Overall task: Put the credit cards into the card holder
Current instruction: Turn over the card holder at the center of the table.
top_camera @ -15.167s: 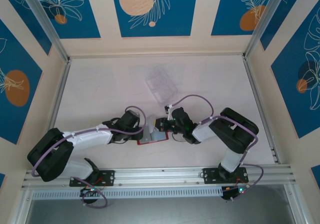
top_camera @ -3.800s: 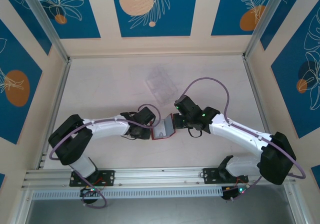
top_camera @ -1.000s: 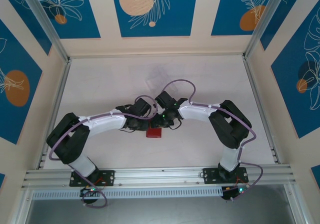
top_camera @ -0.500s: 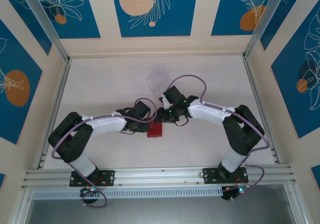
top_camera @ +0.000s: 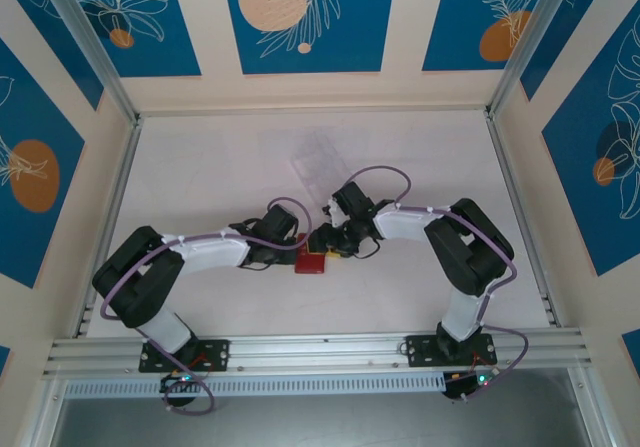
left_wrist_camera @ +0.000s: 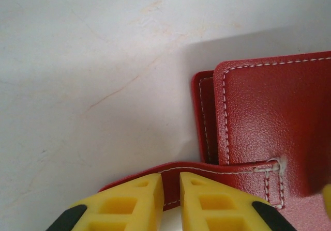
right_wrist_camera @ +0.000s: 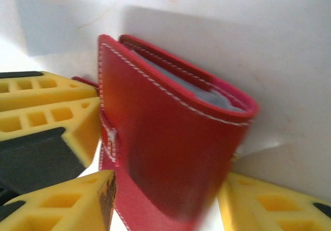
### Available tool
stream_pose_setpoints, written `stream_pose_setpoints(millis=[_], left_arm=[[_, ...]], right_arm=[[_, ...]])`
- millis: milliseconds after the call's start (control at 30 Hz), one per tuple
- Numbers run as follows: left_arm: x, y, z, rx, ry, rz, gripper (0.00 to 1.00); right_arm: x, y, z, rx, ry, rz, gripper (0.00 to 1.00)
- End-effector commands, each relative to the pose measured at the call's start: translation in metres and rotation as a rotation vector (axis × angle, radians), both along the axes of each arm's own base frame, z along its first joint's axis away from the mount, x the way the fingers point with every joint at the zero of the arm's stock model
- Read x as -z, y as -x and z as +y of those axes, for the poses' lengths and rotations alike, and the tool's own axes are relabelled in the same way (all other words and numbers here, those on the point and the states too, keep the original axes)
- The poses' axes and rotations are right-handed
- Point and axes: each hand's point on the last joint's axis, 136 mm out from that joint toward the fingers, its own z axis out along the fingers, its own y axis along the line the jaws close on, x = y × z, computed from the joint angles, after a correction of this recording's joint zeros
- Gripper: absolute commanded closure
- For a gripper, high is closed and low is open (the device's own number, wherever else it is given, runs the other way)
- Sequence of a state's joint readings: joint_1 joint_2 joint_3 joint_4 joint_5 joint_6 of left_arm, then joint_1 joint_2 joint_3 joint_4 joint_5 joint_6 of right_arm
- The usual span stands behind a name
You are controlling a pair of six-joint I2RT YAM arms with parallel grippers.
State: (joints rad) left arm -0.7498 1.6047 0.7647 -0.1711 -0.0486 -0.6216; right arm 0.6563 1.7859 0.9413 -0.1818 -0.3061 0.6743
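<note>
The card holder (top_camera: 311,262), a small red wallet, lies folded shut on the table between the two arms. My left gripper (left_wrist_camera: 171,195) is shut on its red snap tab (left_wrist_camera: 207,176) from the left. In the right wrist view the card holder (right_wrist_camera: 170,153) stands between the fingers (right_wrist_camera: 77,202) of my right gripper (right_wrist_camera: 165,205), which is open and straddles it. A strip of grey lining (right_wrist_camera: 201,89) shows at its top edge. The left gripper's yellow fingers (right_wrist_camera: 46,107) sit by the tab. The credit cards are hidden.
A clear plastic slotted rack (top_camera: 322,159) stands behind the grippers, toward the back of the white table (top_camera: 200,167). Metal rails (top_camera: 120,197) and patterned walls bound the table on three sides. The arms' bases are bolted at the near edge (top_camera: 320,352).
The right gripper's jaws have spread apart around the folded card holder and its wrist has shifted slightly. The left gripper has closed on the tab. The card holder has barely moved.
</note>
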Motion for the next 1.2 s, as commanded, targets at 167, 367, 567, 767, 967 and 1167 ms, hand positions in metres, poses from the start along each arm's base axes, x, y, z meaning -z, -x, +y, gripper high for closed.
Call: stream_pose_setpoints(millis=[167,367,567,767,967,1167], left_arm=[[0.047,0.036,0.027,-0.005,-0.103,0.168,0.83],[0.030,0.035,0.031,-0.011,-0.095,0.135,0.83],[-0.007,0.036,0.048,-0.034,-0.084,0.061,0.73],[-0.026,0.046,0.062,-0.048,-0.066,0.027,0.72],[-0.040,0.055,0.075,-0.078,-0.058,0.004,0.72],[-0.063,0.062,0.096,-0.135,-0.065,-0.046,0.72]], right_arm=[[-0.014,0.008,0.025,-0.021,-0.133,0.032,0.62],[-0.032,0.001,0.004,0.038,-0.085,-0.035,1.00],[-0.063,0.001,-0.084,0.154,0.335,-0.198,1.00],[-0.097,0.016,-0.177,0.228,0.809,-0.326,1.00],[-0.096,0.031,-0.176,0.133,1.065,-0.331,1.00],[-0.050,0.036,-0.101,-0.039,1.085,-0.303,0.86]])
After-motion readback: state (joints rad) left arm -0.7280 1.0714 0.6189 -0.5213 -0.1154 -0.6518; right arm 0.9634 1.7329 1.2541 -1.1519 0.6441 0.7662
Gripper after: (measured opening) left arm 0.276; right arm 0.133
